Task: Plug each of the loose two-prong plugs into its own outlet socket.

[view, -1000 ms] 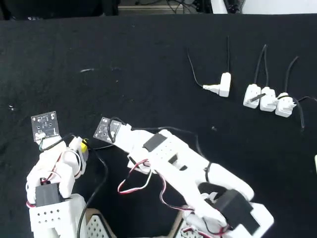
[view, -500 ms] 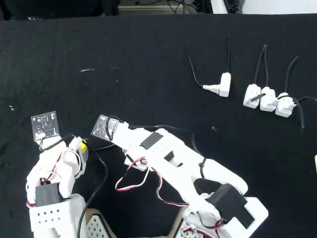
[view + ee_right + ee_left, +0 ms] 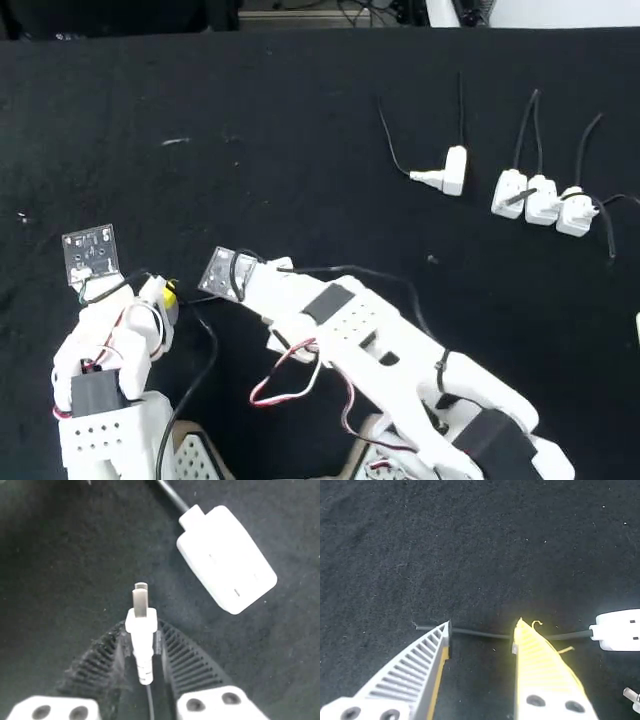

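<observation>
My right gripper (image 3: 141, 632) is shut on a white two-prong plug (image 3: 141, 615), whose prongs point away from the fingers. Just beyond and to one side lies a white outlet socket (image 3: 227, 560) on a black cord, apart from the plug. My left gripper (image 3: 482, 625) stands open over the black cloth, with a thin black wire (image 3: 480, 633) running across between its fingertips. A white socket end (image 3: 619, 630) sits at that wire's far end, and a metal prong (image 3: 632, 698) shows nearby. In the high view the right arm (image 3: 340, 320) lies beside the left arm (image 3: 110, 350), which is at the near left.
At the far right of the table lies a white plug-and-socket pair (image 3: 448, 172) on black cords. Beside it stand three white socket pieces in a row (image 3: 541, 200). A black cloth (image 3: 250, 130) covers the table.
The right arm has drawn back a little toward the near right, its wrist board shifting with it. The left arm has not moved.
</observation>
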